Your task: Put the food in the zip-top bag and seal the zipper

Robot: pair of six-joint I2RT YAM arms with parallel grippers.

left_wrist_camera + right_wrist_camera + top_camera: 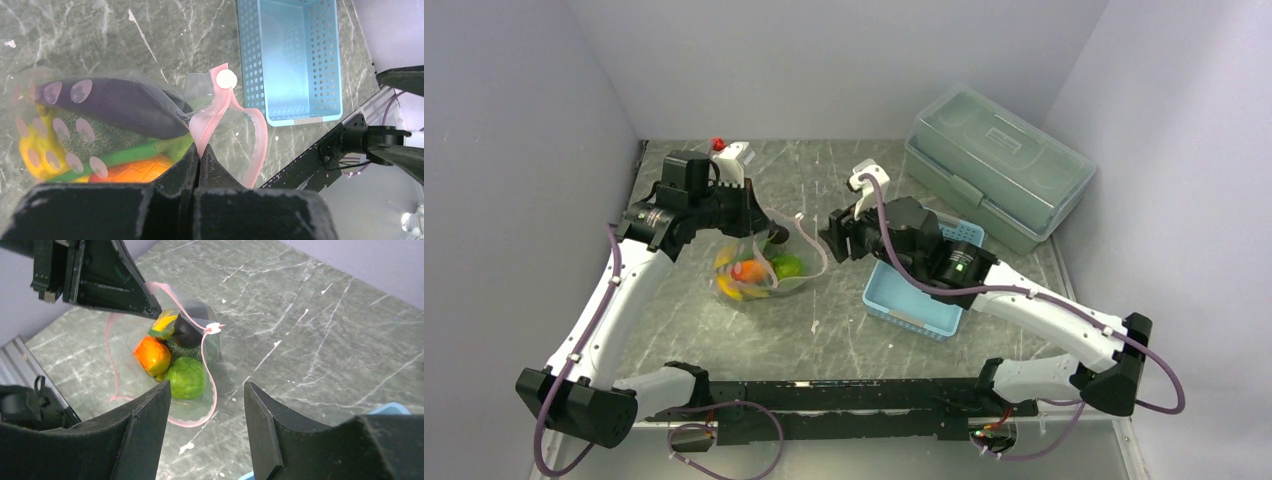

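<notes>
zip-top bag (759, 275): on the worktop (844, 335), below the left claw (199, 152) and ahead of the right claw (207, 387), so between the two.
food: all bagged. Purple eggplant (115, 102), bananas (37, 145), netted melon (95, 131), thin green vegetable (112, 159), orange-red piece (152, 355), lime-green fruit (186, 377). None seen loose.
zipper (220, 107): unsealed. The pink strip gapes in a wide loop.
white round tab (213, 329): on the strip just past the left claw's tips. Probably the slider.
left claw: clamped on the zipper, jaws together, strip pinched at the tips.
right claw: wide, holding nothing, apart from the strip.
key relation: tab is dead ahead of the right claw and roughly on its gap centreline. The strip's long axis runs from the left claw's pinch out toward the right claw. Right arm is the free one and best placed.
step (my read): loading done, sealing not started.
next: right claw needs to close on the strip or tab while the left anchors, then run along that axis.
risk: thin film buckles, the two lips are apart, and the lime-green fruit bulges near the mouth.
blue basket (904, 312): under the right arm, behind its claw, clear of the bag.
</notes>
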